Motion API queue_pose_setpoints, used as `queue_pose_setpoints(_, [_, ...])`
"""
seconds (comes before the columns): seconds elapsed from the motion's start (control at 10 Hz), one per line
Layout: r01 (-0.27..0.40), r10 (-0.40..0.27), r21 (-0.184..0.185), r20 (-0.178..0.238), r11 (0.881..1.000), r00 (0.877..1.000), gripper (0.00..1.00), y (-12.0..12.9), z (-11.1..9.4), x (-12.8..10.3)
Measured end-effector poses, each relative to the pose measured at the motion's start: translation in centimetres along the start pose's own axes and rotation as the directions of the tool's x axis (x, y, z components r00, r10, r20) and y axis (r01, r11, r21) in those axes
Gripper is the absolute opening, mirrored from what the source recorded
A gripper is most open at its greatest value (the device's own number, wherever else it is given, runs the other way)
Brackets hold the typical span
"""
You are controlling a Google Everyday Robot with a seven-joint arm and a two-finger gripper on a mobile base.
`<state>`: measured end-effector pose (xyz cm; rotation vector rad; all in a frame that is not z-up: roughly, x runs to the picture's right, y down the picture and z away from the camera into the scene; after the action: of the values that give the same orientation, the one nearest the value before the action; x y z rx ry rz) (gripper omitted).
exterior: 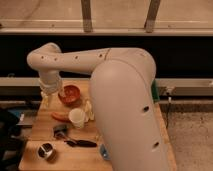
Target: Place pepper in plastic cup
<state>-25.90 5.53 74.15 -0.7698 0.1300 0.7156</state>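
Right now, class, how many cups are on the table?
2: cream-white cup beside the pepper; light-blue cup at the front edge, partly behind the robot. Others may be hidden. The gripper hangs beside the red bowl.
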Motion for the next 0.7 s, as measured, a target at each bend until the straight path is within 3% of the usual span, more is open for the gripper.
queue_pose_setpoints(0.4, [0.077, -0.082, -0.099, -0.045, 0.992, 0.996, 0.61, 1.7, 6.4, -0.8])
queue_pose_setpoints(0.7, [0.096, -0.103, -0.126, -0.051, 0.987, 0.993, 0.61, 3.0, 8.2, -0.8])
